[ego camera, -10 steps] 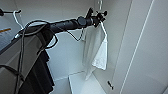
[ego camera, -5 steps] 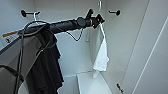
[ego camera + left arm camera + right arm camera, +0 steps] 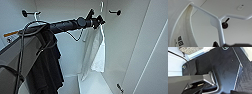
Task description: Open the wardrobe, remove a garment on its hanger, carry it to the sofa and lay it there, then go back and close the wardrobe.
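Inside the open wardrobe [image 3: 130,45], the robot's left arm reaches in from the left of the head view, and its left end effector [image 3: 98,22] is up at the neck of the hanger [image 3: 101,30]. The end effector looks clamped on the hanger's stem just below the hook, though the fingers are hard to make out. The garment [image 3: 97,53], a white shirt of thin cloth, hangs loose from the hanger against the white interior, its lower edge above the wardrobe floor. A black hook [image 3: 115,11] sticks out of the right side wall just right of the end effector, and another black hook [image 3: 26,13] is fixed at the upper left. A black shirt [image 3: 48,70] hangs on the left side beneath the arm, well apart from the white one.

In the left wrist view the hanger's [image 3: 219,30] white stem and both shoulder bars show close up, with the garment's [image 3: 183,28] collar and its label draped over one bar, and a black hook [image 3: 225,24] behind the stem.

The right wrist view shows dark carpet [image 3: 245,80] and part of the robot's base; the right end effector is apart
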`<state>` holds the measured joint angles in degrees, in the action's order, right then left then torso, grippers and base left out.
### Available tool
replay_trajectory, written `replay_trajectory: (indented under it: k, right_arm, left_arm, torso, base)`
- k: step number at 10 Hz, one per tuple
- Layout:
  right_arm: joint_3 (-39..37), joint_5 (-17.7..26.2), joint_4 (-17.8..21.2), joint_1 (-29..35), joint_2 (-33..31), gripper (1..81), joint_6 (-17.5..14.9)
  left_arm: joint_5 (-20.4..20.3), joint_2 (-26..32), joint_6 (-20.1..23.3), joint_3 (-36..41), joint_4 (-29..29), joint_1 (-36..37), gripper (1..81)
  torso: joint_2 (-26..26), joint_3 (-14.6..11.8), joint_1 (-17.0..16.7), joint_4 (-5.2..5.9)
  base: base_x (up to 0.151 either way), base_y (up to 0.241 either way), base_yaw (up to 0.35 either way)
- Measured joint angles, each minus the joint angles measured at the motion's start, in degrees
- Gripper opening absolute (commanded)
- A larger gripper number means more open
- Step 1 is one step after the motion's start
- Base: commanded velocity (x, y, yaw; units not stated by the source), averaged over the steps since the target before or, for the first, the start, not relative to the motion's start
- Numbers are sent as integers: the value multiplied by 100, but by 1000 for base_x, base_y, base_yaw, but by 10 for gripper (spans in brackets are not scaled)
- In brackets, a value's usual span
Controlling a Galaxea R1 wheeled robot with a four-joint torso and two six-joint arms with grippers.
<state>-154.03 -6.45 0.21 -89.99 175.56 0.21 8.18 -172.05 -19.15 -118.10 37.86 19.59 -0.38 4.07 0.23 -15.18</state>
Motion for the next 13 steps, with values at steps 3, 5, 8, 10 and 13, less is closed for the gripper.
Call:
replay_trajectory:
  k: [3, 5, 8, 10, 13]
  right_arm:
    - [11, -7, 0, 6, -2, 811, 0]
    - [17, -13, 0, 16, -2, 811, 0]
    - [28, -9, 0, 13, -4, 811, 0]
    - [30, -11, 0, 16, -4, 811, 0]
    - [33, -16, 0, 33, -2, 811, 1]
  left_arm:
    - [89, 18, 0, 29, -38, -2, 10]
    - [80, -69, 0, -34, -40, -5, 10]
    - [89, -414, 41, 0, -66, -289, 10]
    - [74, -480, 0, -23, -66, -450, 10]
    - [39, -813, 46, -80, -68, -538, 10]
  torso:
    - [0, 0, 0, 319]
    - [0, 0, 0, 367]
    - [2, 0, 0, 367]
    - [2, 0, 2, 367]
    - [6, 2, 4, 367]
  base:
    - [0, 0, 0]
    - [0, 0, 0]
    - [0, 0, 0]
    - [0, 0, 0]
    - [-46, 0, 0]
